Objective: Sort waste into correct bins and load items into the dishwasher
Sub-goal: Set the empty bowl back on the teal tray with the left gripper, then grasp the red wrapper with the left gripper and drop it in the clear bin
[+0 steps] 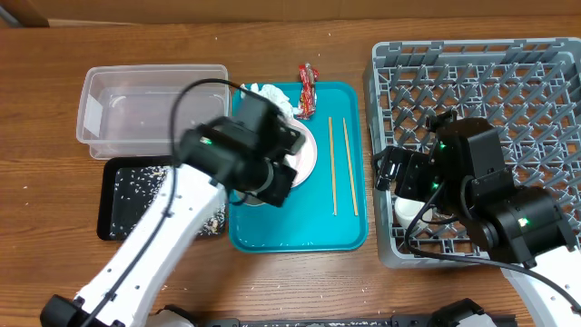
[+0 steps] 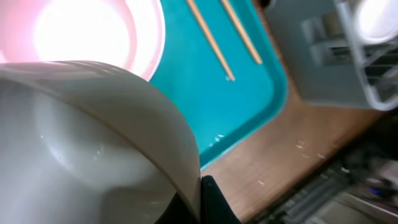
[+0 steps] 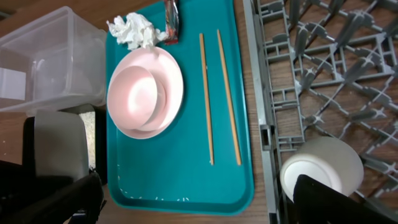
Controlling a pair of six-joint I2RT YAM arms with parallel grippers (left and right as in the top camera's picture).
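Wood, plastic and paper.
Counter (image 1: 300, 36): grainy brown wood. Tray (image 3: 180, 174): smooth, shiny teal plastic. Rack (image 1: 375, 118): dull grey plastic. Tub (image 1: 154, 113): clear plastic. Napkin (image 3: 134, 31): crumpled white paper. Chopsticks (image 3: 206, 99): bare wood.

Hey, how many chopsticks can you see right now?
2. Both lie side by side on the teal tray: one chopstick nearer the plate, the other chopstick nearer the rack. More could be hidden.
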